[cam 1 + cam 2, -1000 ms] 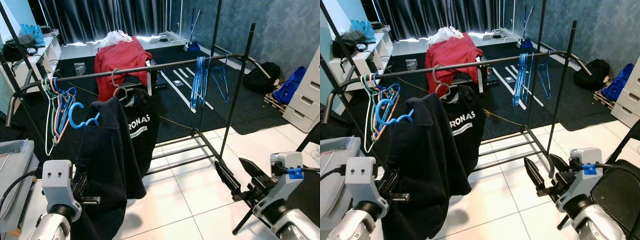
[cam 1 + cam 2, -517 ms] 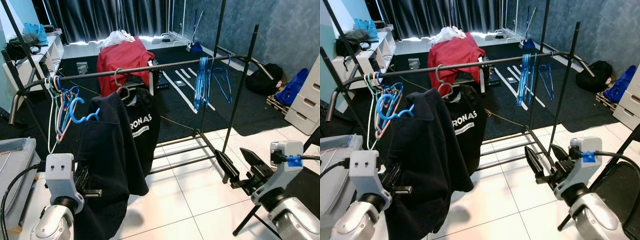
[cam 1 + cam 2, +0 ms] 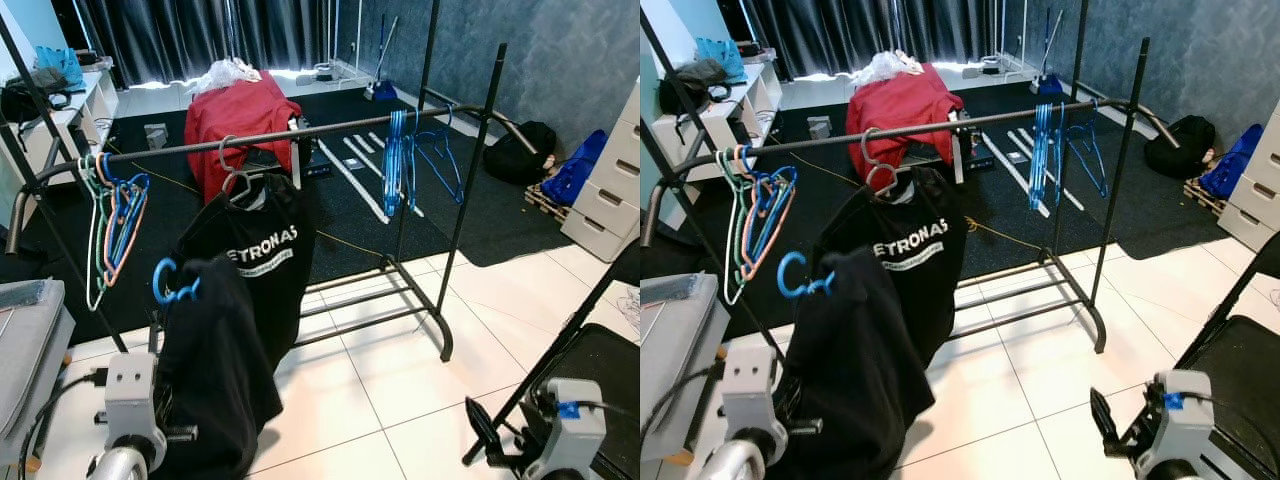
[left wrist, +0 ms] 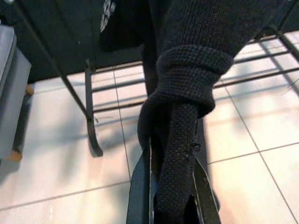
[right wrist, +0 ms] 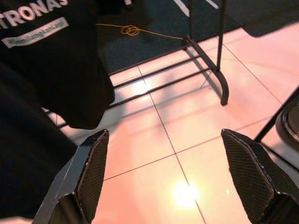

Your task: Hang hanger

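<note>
Below the black clothes rack we saw the dark sweater on its blue hanger, the hook curling clear of the rail and lower than it, not hung. Our left gripper was clamped on a knitted cuff of that sweater, the ribbed fabric pinched between its two black fingers and bunched just above them. Our right gripper hovered low over the white tiled floor with its fingers spread wide and nothing between them.

On the rail a black T-shirt with white lettering hung from a metal hook just behind the sweater. A bunch of coloured hangers hung near the rail's left end, and several blue hangers hung toward its right end. Behind the rack lay a red garment draped over something, with dark curtains beyond.
</note>
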